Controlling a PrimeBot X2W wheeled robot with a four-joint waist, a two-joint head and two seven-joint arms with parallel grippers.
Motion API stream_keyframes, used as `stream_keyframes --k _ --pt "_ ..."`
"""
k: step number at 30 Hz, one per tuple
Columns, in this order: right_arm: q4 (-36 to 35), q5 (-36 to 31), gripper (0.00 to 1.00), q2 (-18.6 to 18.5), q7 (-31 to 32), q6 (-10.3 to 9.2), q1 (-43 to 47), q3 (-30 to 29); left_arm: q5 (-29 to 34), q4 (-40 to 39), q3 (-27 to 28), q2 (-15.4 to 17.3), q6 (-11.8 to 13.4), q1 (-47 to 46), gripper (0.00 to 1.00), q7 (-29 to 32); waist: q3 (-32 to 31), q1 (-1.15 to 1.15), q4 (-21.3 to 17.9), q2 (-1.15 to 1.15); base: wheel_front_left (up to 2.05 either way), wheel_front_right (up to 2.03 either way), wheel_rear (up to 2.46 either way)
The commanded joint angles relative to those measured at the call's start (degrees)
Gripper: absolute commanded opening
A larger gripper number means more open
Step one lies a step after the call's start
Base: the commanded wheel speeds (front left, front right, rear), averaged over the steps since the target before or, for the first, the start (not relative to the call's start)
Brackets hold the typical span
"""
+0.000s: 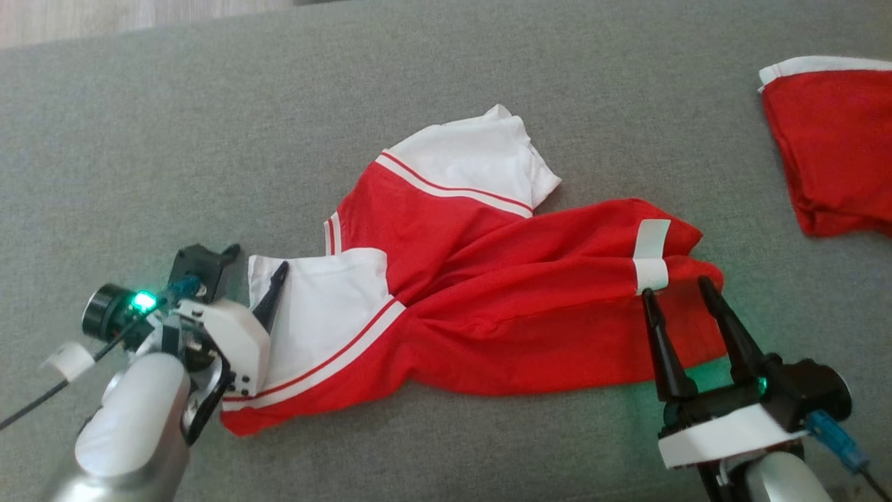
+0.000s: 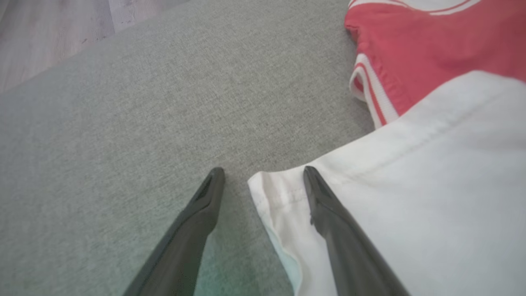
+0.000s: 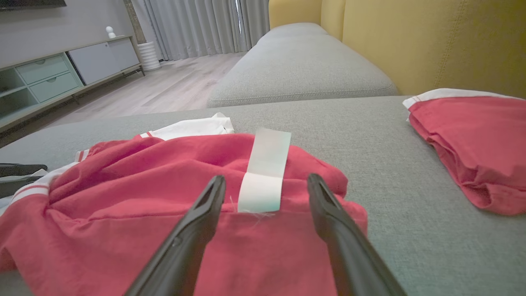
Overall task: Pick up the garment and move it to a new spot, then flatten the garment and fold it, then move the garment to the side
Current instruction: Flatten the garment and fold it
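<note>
Head view, garment: a red-and-white T-shirt [image 1: 488, 300] lies rumpled across the middle of the grey sofa seat [image 1: 209, 139].
Head view, left side: the left end effector [image 1: 258, 268] is at the T-shirt's white sleeve [image 1: 320, 314]. Its fingers are apart and one lies over the sleeve's edge.
Head view, right side: the right end effector [image 1: 676, 287] has its fingers spread, tips over the red end of the T-shirt, just below a white tag [image 1: 651, 258].
Head view, far right: a second red garment [image 1: 829, 153] lies well apart.
Left wrist view: the fingers are apart, one over bare seat and the other over the white sleeve. The sleeve's corner lies between them and nothing is clamped.
Right wrist view: the fingers are apart on either side of the white tag, over red cloth, with nothing clamped.
</note>
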Motion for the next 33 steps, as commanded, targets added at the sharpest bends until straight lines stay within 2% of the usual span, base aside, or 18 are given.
stream_keyframes --k 1,3,5,9,11,19,27,33 --pt "-1.71 -0.08 1.00 -1.15 -0.62 0.39 -1.34 1.18 0.39 -0.22 1.52 1.30 0.34 -2.00 0.96 0.24 0.29 -0.01 0.06 0.00 0.00 0.00 0.00" --pt "-1.65 -0.13 1.00 -1.15 -0.62 0.39 -1.60 1.30 -0.21 0.42 1.41 0.96 0.24 -1.98 0.49 0.73 0.39 -0.01 0.04 0.00 0.00 0.00 0.00" --pt "-1.55 -0.14 1.00 -1.11 -0.62 0.39 -1.72 1.41 -1.05 0.74 1.66 0.70 0.39 -1.54 0.35 1.35 0.27 -0.01 -0.02 0.00 0.00 0.00 0.00" --pt "-1.32 -0.13 1.00 -1.08 -0.62 0.39 -1.45 1.38 -2.56 0.06 2.37 0.67 1.08 0.07 0.18 2.21 -0.38 -0.01 -0.13 0.00 0.00 0.00 0.00" --pt "-1.23 -0.13 1.00 -1.09 -0.62 0.39 -1.22 1.25 -3.27 -1.03 2.78 0.81 1.31 1.00 0.00 2.14 -0.81 -0.01 -0.19 0.00 0.00 0.00 0.00" --pt "-0.56 0.15 1.00 -1.18 -0.62 0.39 -0.34 1.12 -1.99 -7.13 4.01 2.13 3.46 2.24 0.00 -4.78 -2.49 -0.01 0.29 0.00 0.00 0.00 0.00" --pt "6.20 3.24 1.00 -5.68 -0.24 0.39 -2.02 -2.65 -1.02 -13.69 4.89 3.73 4.43 1.78 0.00 -8.80 -3.32 -0.01 2.08 0.00 0.00 0.00 0.00" --pt "9.80 8.92 1.00 -9.19 3.21 0.39 -5.04 -1.06 -0.94 -15.36 5.20 4.92 4.88 1.98 0.00 -8.79 -3.56 -0.01 3.12 0.00 0.00 0.00 0.00"
